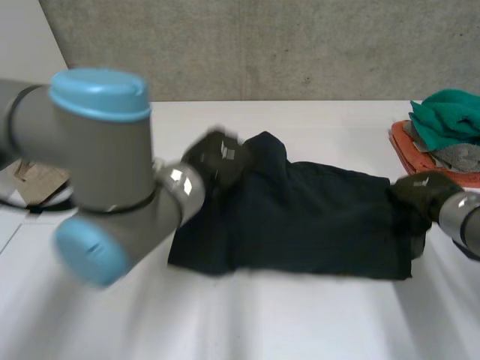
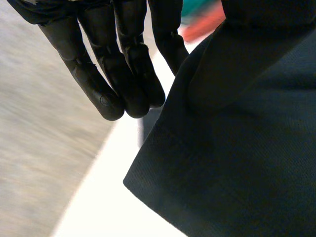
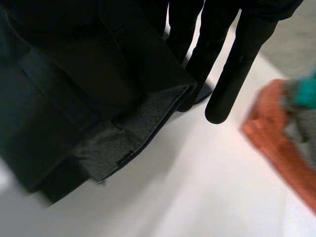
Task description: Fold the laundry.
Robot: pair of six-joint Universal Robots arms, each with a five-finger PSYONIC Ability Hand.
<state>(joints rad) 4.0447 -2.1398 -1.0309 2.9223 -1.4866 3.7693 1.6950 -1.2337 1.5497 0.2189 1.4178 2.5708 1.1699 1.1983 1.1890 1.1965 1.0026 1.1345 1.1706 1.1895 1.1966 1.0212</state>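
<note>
A dark navy garment is held up between my hands over the middle of the white table. My left hand is at its far left corner, and the cloth rises in a peak to it. In the left wrist view the fingers are straight and close together, with the garment hanging from beside the palm. My right hand sits at the garment's right edge. In the right wrist view its straight fingers lie against a folded, layered edge of the garment, lifted off the table.
A pile of laundry sits at the table's far right: a teal piece and a grey piece on an orange one, close to my right hand. The orange piece lies beyond the right fingertips. A grey wall backs the table.
</note>
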